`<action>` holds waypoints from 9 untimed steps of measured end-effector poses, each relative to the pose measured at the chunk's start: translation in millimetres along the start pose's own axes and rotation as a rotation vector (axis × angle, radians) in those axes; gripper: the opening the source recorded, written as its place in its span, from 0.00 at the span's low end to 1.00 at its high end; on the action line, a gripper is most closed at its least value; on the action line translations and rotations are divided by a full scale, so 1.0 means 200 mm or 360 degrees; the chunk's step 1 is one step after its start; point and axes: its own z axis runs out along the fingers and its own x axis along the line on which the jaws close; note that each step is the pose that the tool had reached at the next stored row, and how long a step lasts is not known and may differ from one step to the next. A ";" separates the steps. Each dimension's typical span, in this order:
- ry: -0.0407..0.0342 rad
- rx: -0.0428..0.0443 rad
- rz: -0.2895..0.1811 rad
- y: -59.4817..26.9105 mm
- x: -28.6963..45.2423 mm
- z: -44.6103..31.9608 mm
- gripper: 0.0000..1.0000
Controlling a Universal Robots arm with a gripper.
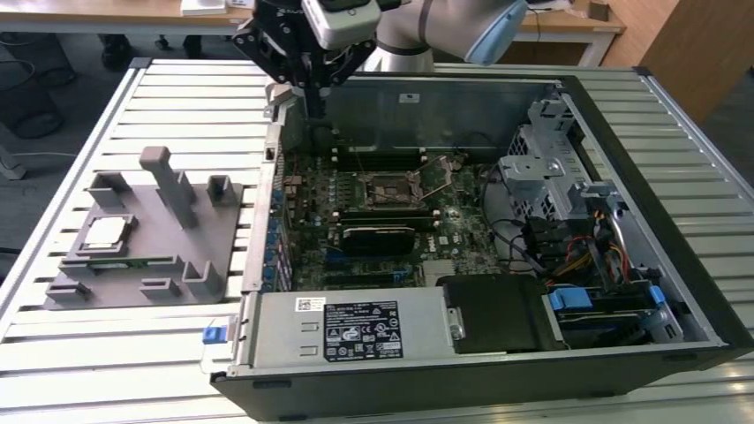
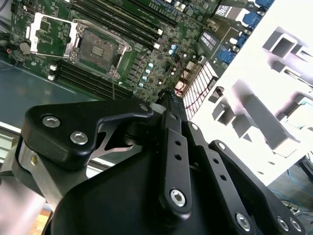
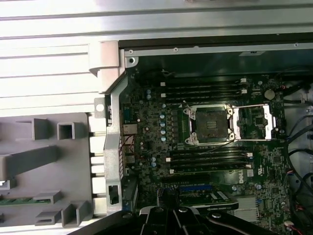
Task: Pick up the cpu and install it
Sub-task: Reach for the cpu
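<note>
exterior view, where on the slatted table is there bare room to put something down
Bare slats lie behind the grey fixture, toward the far edge of the slatted table, and in front of it by the near edge. The open computer case is crowded: motherboard, cables, drive cage.

The arm (image 1: 448, 25) is seen at the top of the exterior view, with its wrist bent downward. The black gripper (image 1: 316, 110) is pointed straight down, and its fingers (image 2: 171, 112) are drawn together at the tips.
</note>
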 end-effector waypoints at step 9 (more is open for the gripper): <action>0.0000 0.0000 0.0000 -0.001 0.017 0.001 0.11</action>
